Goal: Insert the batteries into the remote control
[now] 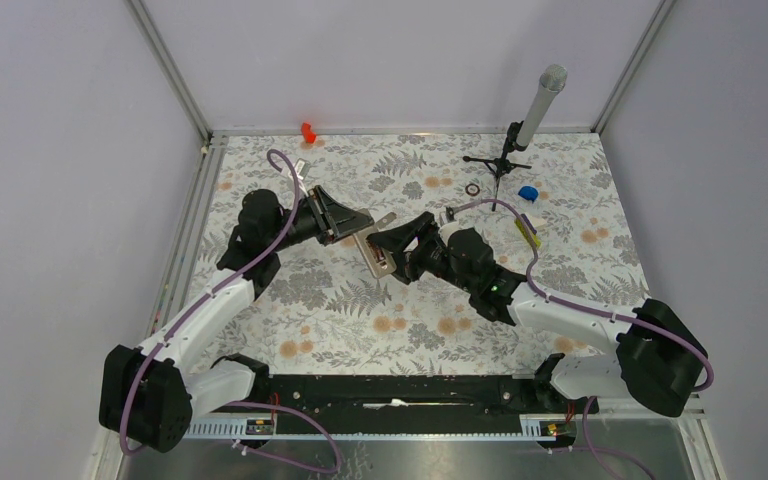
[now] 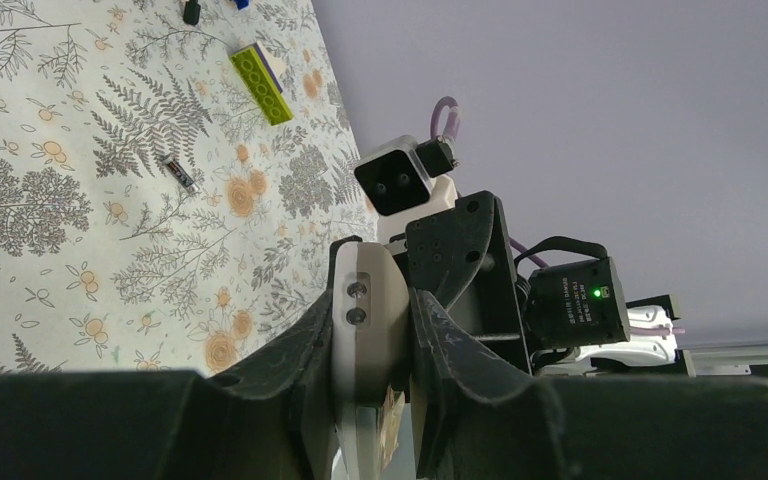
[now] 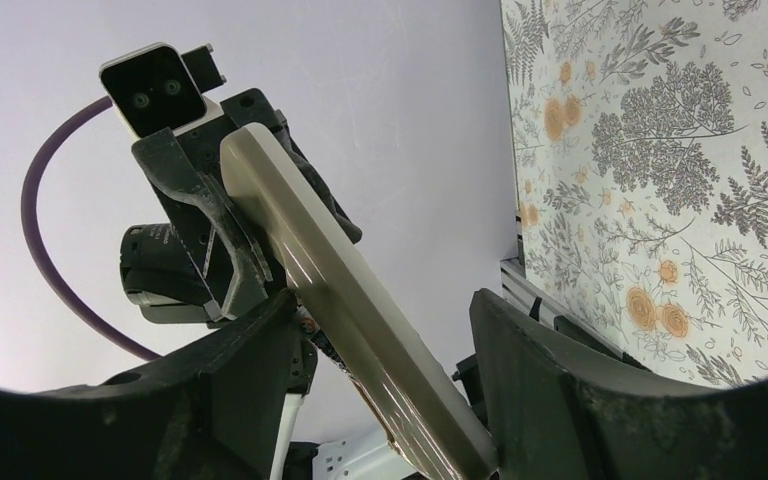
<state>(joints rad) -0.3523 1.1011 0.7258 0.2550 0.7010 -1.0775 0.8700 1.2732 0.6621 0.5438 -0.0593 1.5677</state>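
Observation:
The white remote control point(image 1: 376, 254) is held in the air over the middle of the mat. My left gripper point(image 1: 356, 232) is shut on it; in the left wrist view its fingers point(image 2: 305, 335) clamp the remote's narrow end point(image 2: 368, 310). My right gripper point(image 1: 394, 246) is open around the remote from the other side. In the right wrist view the remote point(image 3: 340, 290) runs slantwise between the spread fingers point(image 3: 530, 360). One slim dark battery point(image 2: 179, 172) lies on the mat. The other battery is out of sight.
A yellow-green bar point(image 1: 528, 230) lies right of the grippers and also shows in the left wrist view point(image 2: 260, 83). A small dark ring point(image 1: 473, 189), a blue object point(image 1: 528, 193) and a microphone on a stand point(image 1: 520, 135) are at the back right. A red object point(image 1: 308, 131) sits at the back edge.

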